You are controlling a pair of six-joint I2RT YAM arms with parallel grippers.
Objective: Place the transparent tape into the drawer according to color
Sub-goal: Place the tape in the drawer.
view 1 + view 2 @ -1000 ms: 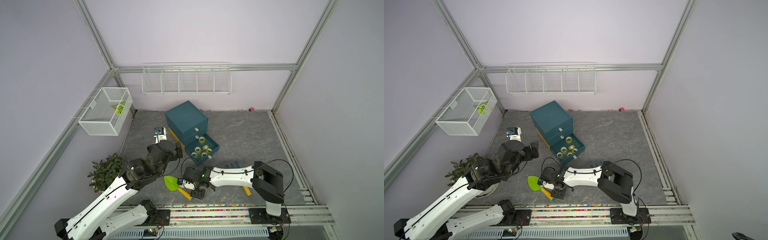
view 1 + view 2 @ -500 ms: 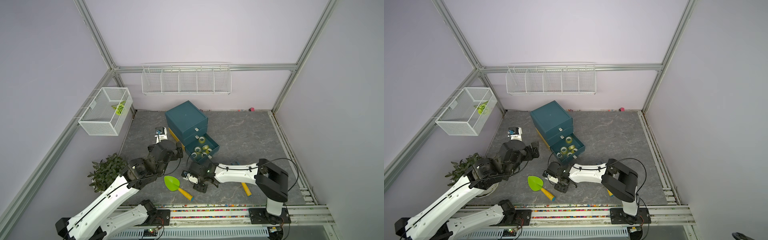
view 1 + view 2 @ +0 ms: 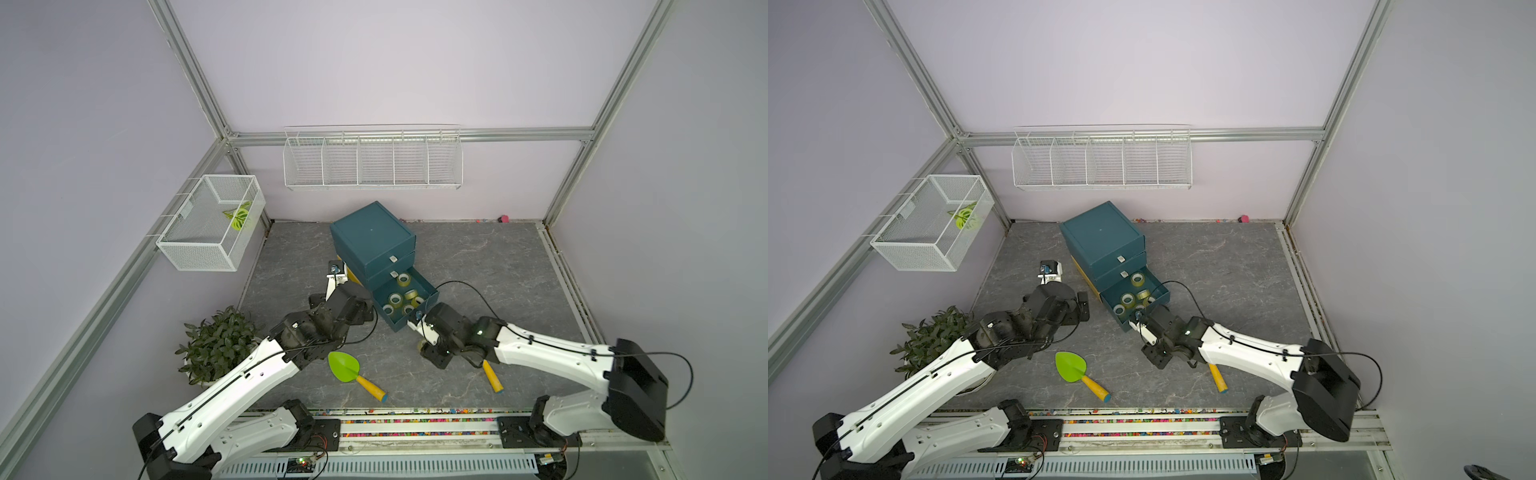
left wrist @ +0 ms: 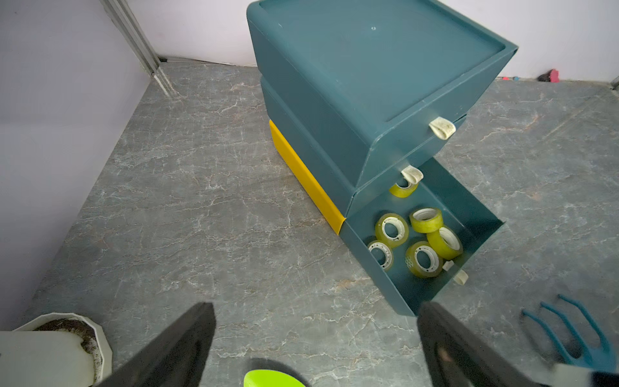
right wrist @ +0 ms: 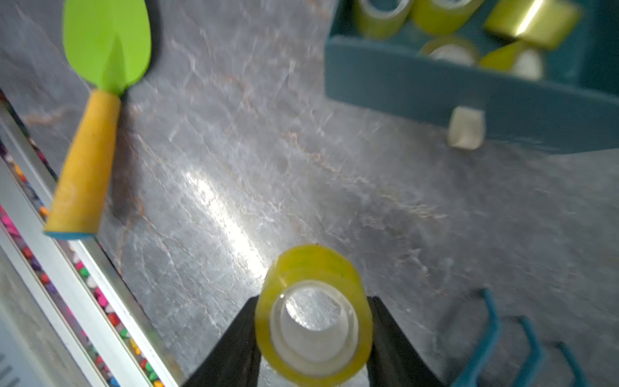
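Observation:
My right gripper [image 5: 313, 303] is shut on a yellow-green transparent tape roll [image 5: 315, 268] with a white core, held just above the floor. In both top views the right gripper [image 3: 428, 338] [image 3: 1148, 332] hangs just off the front corner of the open bottom drawer [image 3: 430, 289] of the teal cabinet [image 3: 372, 237]. Several yellow-green rolls [image 4: 392, 229] lie inside that drawer [image 4: 402, 295]; the two upper drawers are closed. My left gripper [image 4: 315, 321] is open and empty, hovering left of the drawer [image 3: 357, 309].
A green toy shovel [image 3: 345, 365] lies on the floor in front of the left arm. A blue rake [image 4: 569, 328] lies under the right arm, its yellow handle [image 3: 492, 376] sticking out. A potted plant [image 3: 216, 345] stands at the left. Wire baskets [image 3: 208, 224] [image 3: 372, 162] hang on the walls.
My right gripper closed on the tape roll beside the shovel handle, then carried it right and toward the drawer's front. The left arm has shifted slightly right, toward the cabinet.

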